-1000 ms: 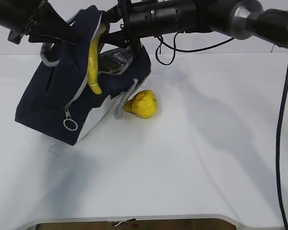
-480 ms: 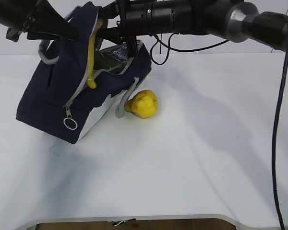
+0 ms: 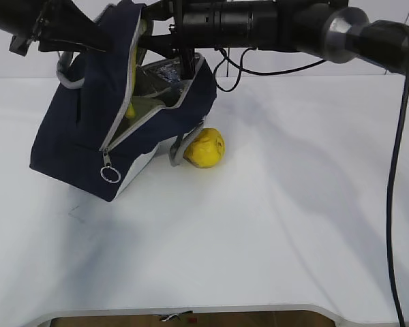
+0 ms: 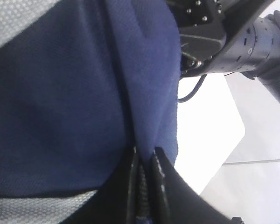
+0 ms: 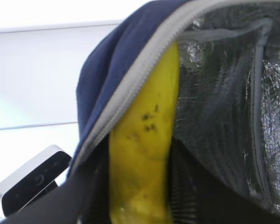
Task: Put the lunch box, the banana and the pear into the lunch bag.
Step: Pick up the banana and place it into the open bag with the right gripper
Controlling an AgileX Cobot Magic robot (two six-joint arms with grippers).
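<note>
The navy lunch bag stands tilted at the left with its flap lifted and its foil lining showing. My left gripper is shut on the bag's navy flap and holds it up. My right gripper reaches across from the right and is shut on the banana. The banana hangs inside the bag's mouth, just behind the grey zipper edge. The pear lies on the table against the bag's right side. A pale greenish surface inside the bag may be the lunch box.
The white table stretches to the right and front of the bag. The zipper's ring pull hangs at the bag's front corner. A black cable hangs down at the right edge. The table's front edge is near.
The banana has risen slightly and is now behind the bag's front edge, in the opening. The bag has shifted slightly right and its flap has been raised higher. The pear has not moved.
</note>
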